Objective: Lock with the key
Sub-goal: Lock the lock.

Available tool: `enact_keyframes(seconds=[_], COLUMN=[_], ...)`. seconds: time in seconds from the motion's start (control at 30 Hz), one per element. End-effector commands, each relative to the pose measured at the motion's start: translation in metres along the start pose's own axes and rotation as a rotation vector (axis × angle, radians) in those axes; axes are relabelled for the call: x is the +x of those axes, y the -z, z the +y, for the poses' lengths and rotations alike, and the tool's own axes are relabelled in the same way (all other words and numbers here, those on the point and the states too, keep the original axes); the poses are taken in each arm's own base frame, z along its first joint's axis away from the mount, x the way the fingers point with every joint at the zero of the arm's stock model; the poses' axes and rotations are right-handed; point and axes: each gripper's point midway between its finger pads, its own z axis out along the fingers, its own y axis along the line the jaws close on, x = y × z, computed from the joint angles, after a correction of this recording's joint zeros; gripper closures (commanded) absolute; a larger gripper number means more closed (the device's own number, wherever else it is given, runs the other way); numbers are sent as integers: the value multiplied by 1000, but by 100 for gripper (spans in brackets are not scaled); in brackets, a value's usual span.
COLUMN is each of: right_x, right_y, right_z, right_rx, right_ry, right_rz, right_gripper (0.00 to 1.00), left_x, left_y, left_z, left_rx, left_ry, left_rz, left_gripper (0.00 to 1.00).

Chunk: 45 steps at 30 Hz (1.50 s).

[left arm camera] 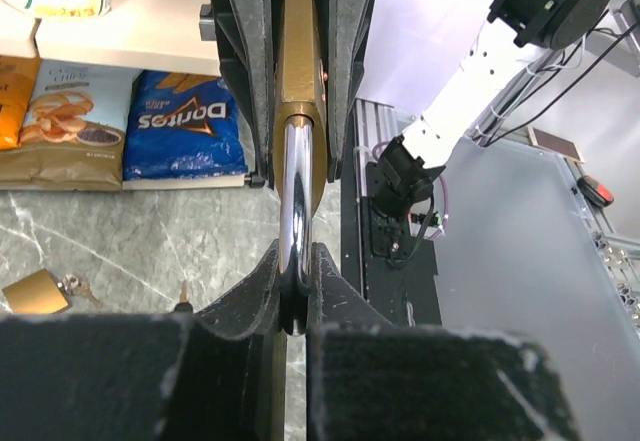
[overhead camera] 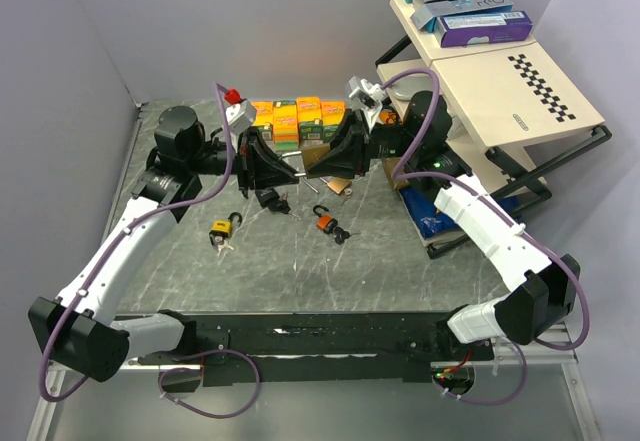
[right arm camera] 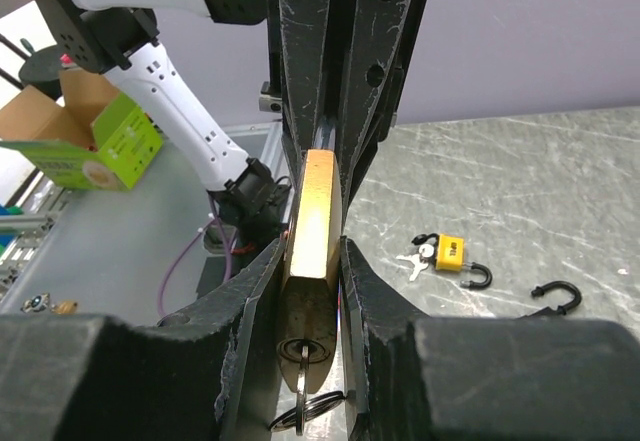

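Brass padlock body [right arm camera: 318,196] pinched in right hand [right arm camera: 312,253]; steel shackle [left arm camera: 296,176] pinched in left hand [left arm camera: 295,266].

Desk [overhead camera: 300,271]: grey top with pale marble veining.
Back edge: a row of small cartons [overhead camera: 297,121] in yellow, orange and green, standing side by side.
Left of centre: yellow padlock [overhead camera: 221,230], shackle swung open, its keys touching it.
Centre: orange padlock [overhead camera: 325,223] with a dark bunch of keys just beside it. A black padlock [overhead camera: 267,199] lies farther back, shackle open.
Mid-desk, towards the back: brass-coloured padlock [left arm camera: 35,291] lying flat, keys just beside it.
Right side: black-framed rack [overhead camera: 500,111] with cream shelves. Beneath the lower shelf a blue Doritos bag [left arm camera: 185,126] and a second snack bag [left arm camera: 80,126] lie flat, side by side.
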Motion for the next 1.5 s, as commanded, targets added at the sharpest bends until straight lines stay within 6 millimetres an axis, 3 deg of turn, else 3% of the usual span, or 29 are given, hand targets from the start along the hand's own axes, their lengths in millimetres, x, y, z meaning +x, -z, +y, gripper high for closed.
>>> enact_keyframes(seconds=[0.0, 0.3, 0.63, 0.83, 0.97, 1.0, 1.17, 1.27, 1.3, 1.33, 1.37, 1.4, 1.47], right_x=[27, 28, 38, 41, 38, 40, 33, 29, 31, 25, 33, 33, 39], right_y=[-48, -63, -68, -67, -57, -54, -34, -26, -22, -19, -15, -12, -4], right_z=[34, 35, 33, 34, 31, 28, 29, 25, 21, 20, 20, 17, 17], right_rx=[-212, -234, -238, -235, -226, -205, -154, -102, -82, -73, -54, -44, -16], right_ry=[-28, -60, -118, -127, -151, -153, -116, -97, -78, -57, -105, -72, -84], right_rz=[34, 20, 19, 23, 49, 59, 69, 91, 104, 106, 138, 146, 190], right_gripper=[100, 100, 100, 100, 100, 100, 100, 67, 47, 42, 38, 36, 35], left_x=[-51, -52, -66, -63, -56, -44, -23, -7, -7, -3, 10, 10, 24], left_y=[-40, -53, -64, -69, -60, -56, -27, -12, -6, -3, 2, 7, 15], left_z=[-4, -8, -14, -13, -17, -12, -10, -3, 1, 3, 1, 5, 3], left_rx=[29, 73, 105, 100, 93, 73, 34, 3, -10, -18, -25, -38, -43], left_ry=[-172, -172, -227, -225, -212, -197, -177, -159, -231, -247, -199, -253, -234], left_rz=[-152, -170, -209, -187, -160, -128, -73, -2, 17, 37, 82, 93, 142], left_gripper=[99, 99, 99, 99, 99, 99, 99, 99, 99, 99, 99, 99, 99])
